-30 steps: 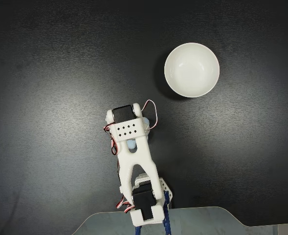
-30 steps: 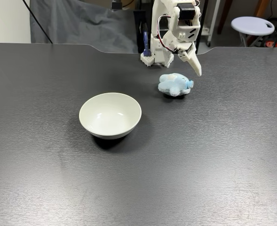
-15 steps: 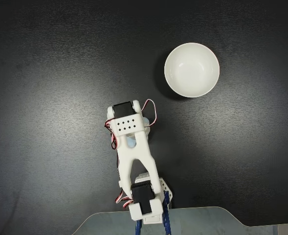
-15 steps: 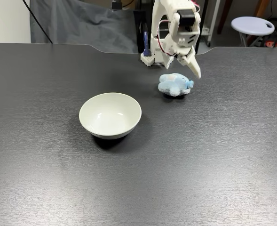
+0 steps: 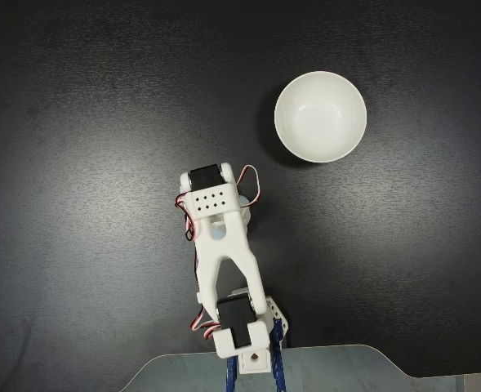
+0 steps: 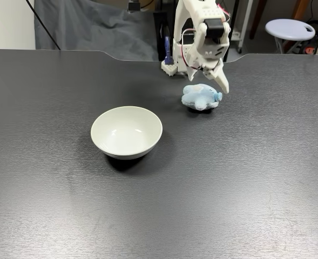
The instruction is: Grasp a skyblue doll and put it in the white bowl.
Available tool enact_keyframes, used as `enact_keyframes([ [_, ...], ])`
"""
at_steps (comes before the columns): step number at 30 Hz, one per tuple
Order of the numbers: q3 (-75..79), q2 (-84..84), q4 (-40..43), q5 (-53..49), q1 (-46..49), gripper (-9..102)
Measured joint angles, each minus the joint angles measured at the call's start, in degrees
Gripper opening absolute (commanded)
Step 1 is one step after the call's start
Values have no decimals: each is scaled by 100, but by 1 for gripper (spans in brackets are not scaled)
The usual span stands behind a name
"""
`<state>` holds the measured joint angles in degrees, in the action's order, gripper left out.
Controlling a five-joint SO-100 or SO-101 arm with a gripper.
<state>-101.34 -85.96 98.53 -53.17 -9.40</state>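
Table (image 6: 51,205) — dark, matte, finely grained top; it bears everything listed below.

Arm (image 5: 228,269) — white printed links with red and black wiring, reaching out from the table's far edge in the front-facing fixed view. From above, its wrist block covers most of the doll.

Bowl (image 6: 126,132) — round, glossy white, smooth inside, holding nothing. It stands upright, well apart from the doll, nearer the camera and to the left in the front-facing view; in the top-down view (image 5: 320,116) it sits up and to the right of the arm. Likely hard and a little slippery, and wide enough to take the doll with room to spare.

Doll (image 6: 201,96) — small fuzzy pale-blue plush with stubby limbs and a darker turquoise tip at its right side. It lies on the table just in front of the arm's base, not yet lifted.
- Handling, as judged: light, soft, squashes easily, no risk of breaking; the pile should give good friction.
- Best hold: across the plump middle, not a limb, which could fold and slip free.

Gripper (image 6: 217,81) — hangs just above the doll's back right; one long pointed finger (image 6: 221,82) shows clearly, tip near the turquoise trim. The jaws stand fully apart.
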Motion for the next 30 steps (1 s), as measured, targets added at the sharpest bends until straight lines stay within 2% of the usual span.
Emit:
enact_keyframes([
  [8,0,272,-18,0,0,56],
  [16,0,272,-738,-9,35,56],
  [30,0,272,-826,-9,44,56],
])
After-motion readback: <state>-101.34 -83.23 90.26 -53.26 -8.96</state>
